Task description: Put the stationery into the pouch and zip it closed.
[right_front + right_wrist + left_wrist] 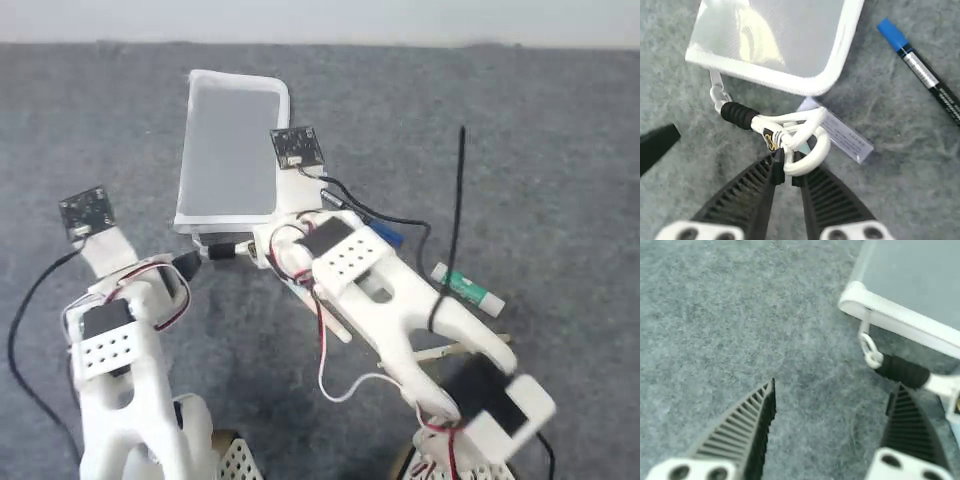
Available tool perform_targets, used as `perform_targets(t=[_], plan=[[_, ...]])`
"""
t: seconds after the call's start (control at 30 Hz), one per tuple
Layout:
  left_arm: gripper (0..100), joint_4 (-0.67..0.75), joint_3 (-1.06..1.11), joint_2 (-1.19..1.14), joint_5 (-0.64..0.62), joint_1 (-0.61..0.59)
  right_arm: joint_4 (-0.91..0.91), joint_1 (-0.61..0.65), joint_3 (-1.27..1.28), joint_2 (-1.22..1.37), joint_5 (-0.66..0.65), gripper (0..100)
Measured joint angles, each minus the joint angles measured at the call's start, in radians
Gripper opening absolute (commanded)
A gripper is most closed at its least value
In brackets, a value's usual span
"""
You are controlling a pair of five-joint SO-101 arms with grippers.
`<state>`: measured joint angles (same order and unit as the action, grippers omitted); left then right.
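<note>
Pouch (232,150) lies flat at far centre. Right gripper (787,167) is clamped on its zip-pull cord (785,120). Left gripper (836,385) gapes, unloaded, beside the pouch's near-left corner. Risk: the unanchored pouch drags when the cord is pulled. Blue-capped pen (920,72) and glue stick (467,287) lie outside, to the right. Surface is grey carpet (560,150), with a pale wall (400,20) beyond.

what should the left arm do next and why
Probably shut the open left gripper on the corner of the pouch ahead of it, to brace it. The right gripper is shut on the zip pull's white cord, and the blue pen and glue stick lie outside, so a pull on the zip seems next.
</note>
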<state>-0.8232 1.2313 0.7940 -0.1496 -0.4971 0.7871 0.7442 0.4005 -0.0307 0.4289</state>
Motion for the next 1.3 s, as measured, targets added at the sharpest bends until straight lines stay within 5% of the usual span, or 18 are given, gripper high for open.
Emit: perform_targets(t=[0.37, 0.8, 1.3], plan=[[33, 0.0, 0.0, 0.0, 0.0, -0.006, 0.006, -0.107, 0.152, -0.236, -0.098, 0.6], [33, 0.0, 0.0, 0.0, 0.0, -0.006, 0.092, -0.216, 0.267, -0.445, -0.552, 0.6], [33, 0.0, 0.0, 0.0, 0.0, -0.006, 0.359, -0.218, 0.265, -0.724, -0.586, 0.6]])
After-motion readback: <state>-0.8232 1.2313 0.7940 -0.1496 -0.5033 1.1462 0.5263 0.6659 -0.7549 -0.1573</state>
